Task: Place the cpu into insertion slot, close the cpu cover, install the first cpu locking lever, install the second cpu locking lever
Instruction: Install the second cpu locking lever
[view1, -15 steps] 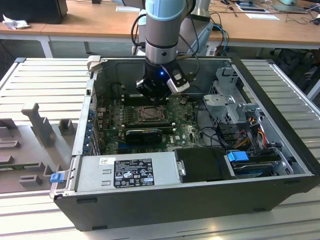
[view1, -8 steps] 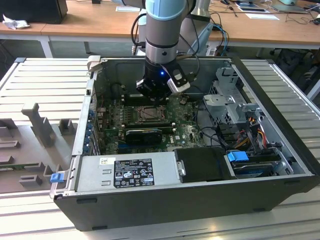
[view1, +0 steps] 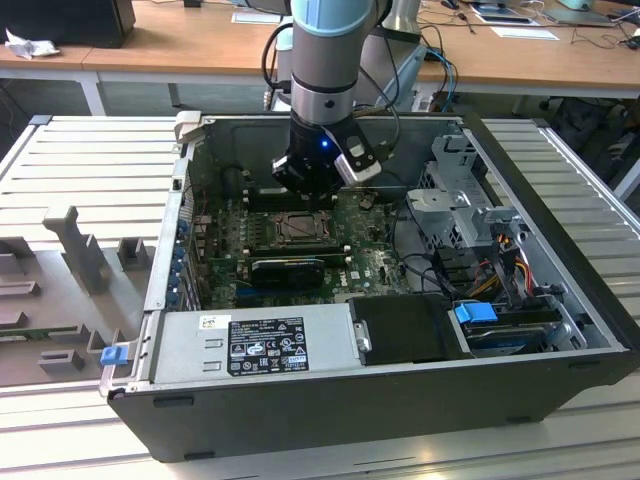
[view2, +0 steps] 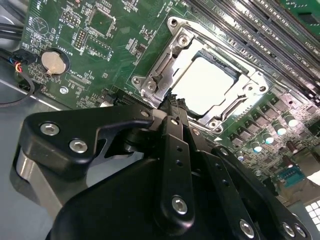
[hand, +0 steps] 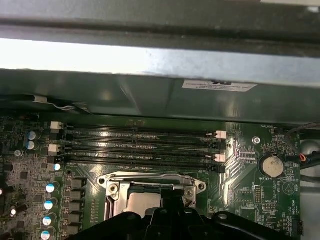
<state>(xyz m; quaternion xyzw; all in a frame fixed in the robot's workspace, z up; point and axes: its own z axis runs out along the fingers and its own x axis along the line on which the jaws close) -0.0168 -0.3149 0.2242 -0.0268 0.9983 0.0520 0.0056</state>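
The arm reaches down into an open computer case (view1: 560, 300), and the gripper (view1: 300, 205) hangs right over the insertion slot (view1: 300, 228) on the green motherboard (view1: 365, 265). In both wrist views the cpu (view2: 207, 82) (hand: 142, 202) lies flat inside the slot, its pale metal top showing through the window of the cpu cover (view2: 165, 65) (hand: 150, 179). The cover lies down flat over the chip, framing it on all sides.

In the second wrist view the gripper (view2: 172, 102) has its fingers drawn together into one narrow tip with nothing visible between them. The tip sits at the cover's edge; whether it touches the metal cannot be told.

Four long black memory slots (hand: 140, 147) run parallel just beside the insertion slot. A round coin cell battery (view2: 52, 61) (hand: 272, 165) sits near the slot's corner. A row of capacitors (view2: 277, 127) stands along another side.

Small white print dots the motherboard. A white label (hand: 219, 85) is stuck to the case wall beyond the memory slots, and a black-and-white label (view1: 265, 345) covers the power supply (view1: 200, 350), well apart from the slot.
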